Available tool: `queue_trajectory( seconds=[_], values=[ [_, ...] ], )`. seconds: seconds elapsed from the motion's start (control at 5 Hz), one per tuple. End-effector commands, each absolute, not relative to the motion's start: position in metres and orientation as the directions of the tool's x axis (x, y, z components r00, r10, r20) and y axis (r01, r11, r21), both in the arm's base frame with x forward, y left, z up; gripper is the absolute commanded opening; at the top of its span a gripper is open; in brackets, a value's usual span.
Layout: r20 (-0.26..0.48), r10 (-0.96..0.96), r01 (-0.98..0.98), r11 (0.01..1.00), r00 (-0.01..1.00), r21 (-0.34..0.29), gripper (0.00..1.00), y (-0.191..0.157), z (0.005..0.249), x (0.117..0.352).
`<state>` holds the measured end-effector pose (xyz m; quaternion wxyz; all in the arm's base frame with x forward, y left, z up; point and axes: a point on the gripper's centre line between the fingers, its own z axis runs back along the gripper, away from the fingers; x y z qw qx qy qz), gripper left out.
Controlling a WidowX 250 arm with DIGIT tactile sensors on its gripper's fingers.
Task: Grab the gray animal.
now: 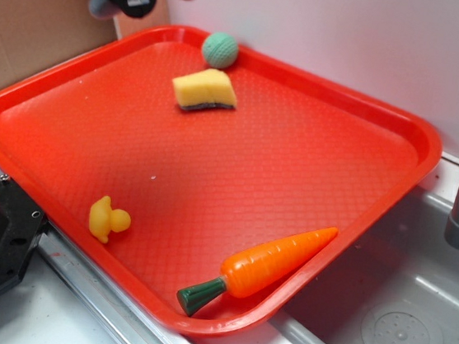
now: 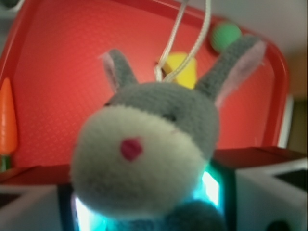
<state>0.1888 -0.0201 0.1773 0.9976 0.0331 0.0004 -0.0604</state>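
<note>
So the small gray plush bunny with the white face and pink-lined ears (image 2: 144,159) is basically already in the bag here. In the wrist view it fills nearly the whole picture, face toward the lens, ears sticking up, white string loop (image 2: 187,38) running off the top. Its body sits right between the gripper's (image 2: 144,216) white finger blocks (image 2: 269,202) at the bottom corners, so I'd call the claw clamped on the bunny, though the actual contact spots are hidden behind the fluff.

From the exterior view, the gripper sits way up at the top left, above the far corner of the red plastic tray (image 1: 400,133), with a gray lump of plush poking out beside it. So the bunny is off the tray and up in the air, not lying on anything.

Everything else is untouched on the tray: the orange plastic carrot with a green stem (image 1: 264,267) near the front edge, the little yellow rubber duck (image 1: 106,220) on the left, the yellow sponge with a dark underside (image 1: 205,90) and the green knitted ball (image 1: 219,50) at the back.

My read is that the grab step is done and we're in the lift/hold part. Next move really just calls for holding the squeeze firm, since soft plush can slide out easily
</note>
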Motion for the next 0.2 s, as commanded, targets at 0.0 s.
queue_trajectory(
  seconds=[0.0],
  values=[
    [0.072, 0.052, -0.055, 0.998, 0.996, 0.039, 0.00, -0.0140, 0.2040, 0.1757]
  ],
)
